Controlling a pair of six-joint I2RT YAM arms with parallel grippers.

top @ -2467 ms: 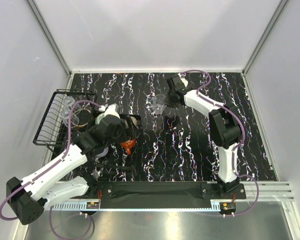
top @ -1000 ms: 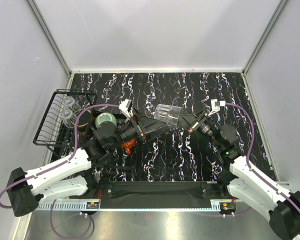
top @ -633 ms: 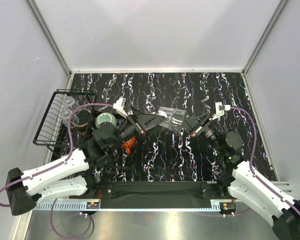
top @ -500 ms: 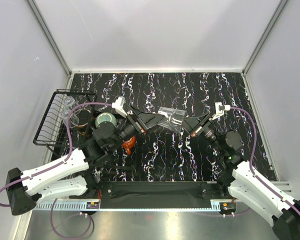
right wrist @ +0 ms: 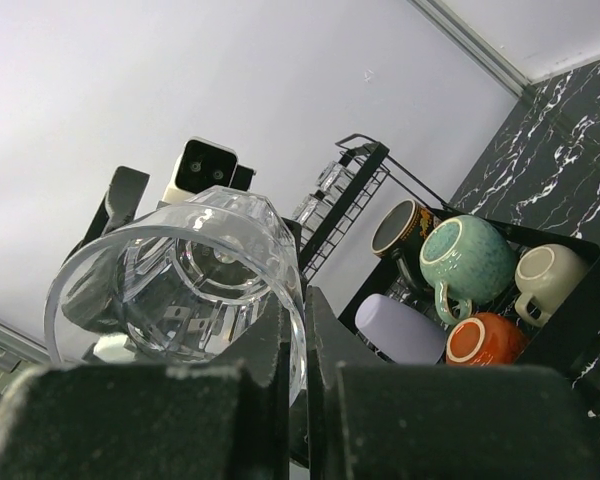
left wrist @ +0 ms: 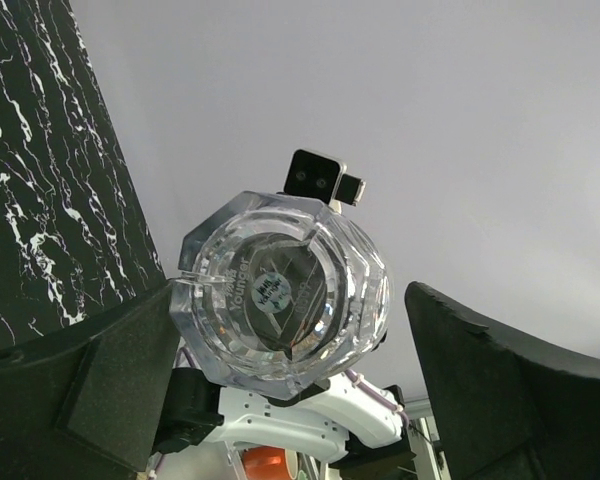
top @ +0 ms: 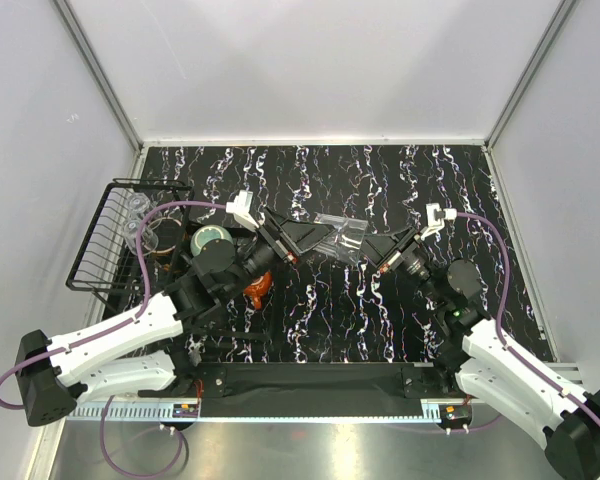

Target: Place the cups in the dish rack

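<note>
A clear glass (top: 342,235) hangs on its side in mid-air between both arms. My right gripper (top: 373,250) is shut on its rim, one finger inside and one outside, as the right wrist view shows (right wrist: 298,300); the glass (right wrist: 170,280) fills the left of that view. My left gripper (top: 318,238) is open around the glass's base (left wrist: 280,290); the left finger (left wrist: 110,390) touches it and the right finger (left wrist: 500,380) stands apart. The dish rack (top: 98,250) at the left holds clear glasses (top: 138,208), a teal mug (top: 209,240) and a red cup (top: 256,290).
In the right wrist view the rack's tray (right wrist: 580,310) carries the teal mug (right wrist: 465,262), red cup (right wrist: 485,340), lavender cup (right wrist: 410,330), olive-beige mug (right wrist: 545,272) and dark copper-rimmed mug (right wrist: 400,228). White walls enclose the black marbled table (top: 380,320).
My right arm lifted the glass off the far table and carried it back toward the middle. My left gripper rose from the rack and came with open fingers around the glass's base.
</note>
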